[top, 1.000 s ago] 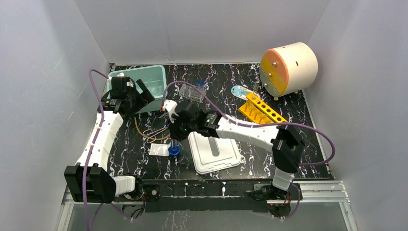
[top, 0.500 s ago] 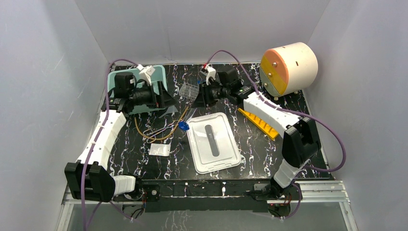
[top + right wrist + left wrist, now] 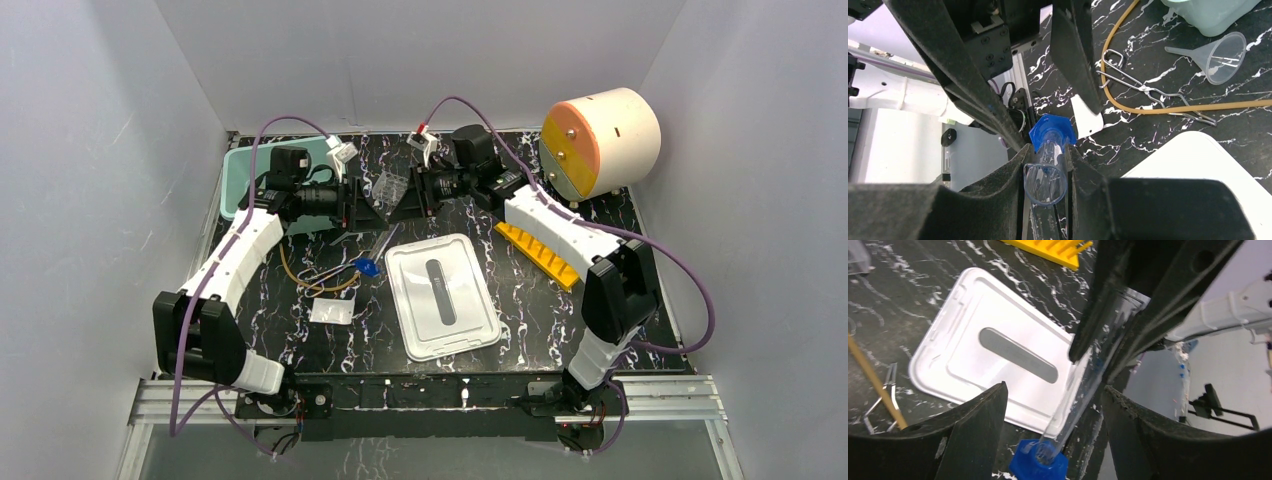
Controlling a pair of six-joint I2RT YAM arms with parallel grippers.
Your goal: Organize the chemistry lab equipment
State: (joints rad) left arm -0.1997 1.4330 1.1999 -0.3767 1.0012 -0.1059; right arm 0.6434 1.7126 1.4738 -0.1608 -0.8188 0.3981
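Grey walls box in a black marbled worktop (image 3: pixel 540 320), and over its far middle the two claws face each other tip to tip. The right claw (image 3: pixel 1047 155) is clamped on the open end of a clear tube (image 3: pixel 1045 182). The tube slants away from this claw's fingers and down to a blue cap (image 3: pixel 1052 131) well above the worktop. The left claw (image 3: pixel 1054 390) has its jaws apart, one finger on each side of the tube and neither touching it, with the blue cap low in the gap between them.

Below the right claw a white lid (image 3: pixel 442 295) lies flat. A yellow rack (image 3: pixel 540 250) lies behind that claw, beside its forearm, and a cream drum (image 3: pixel 600 140) stands well behind it in the far corner. A clear rack (image 3: pixel 390 185) sits just past both claws, toward the back wall.

Below the left claw a tan hose (image 3: pixel 300 278) loops on the worktop, with metal tongs (image 3: pixel 1148 90) lying against it. A funnel (image 3: pixel 1220 57) rests on its side just beside a green bin (image 3: pixel 1213 12), which sits behind the left claw. A white packet (image 3: pixel 331 311) lies apart from the hose, nearer the arm bases than either claw
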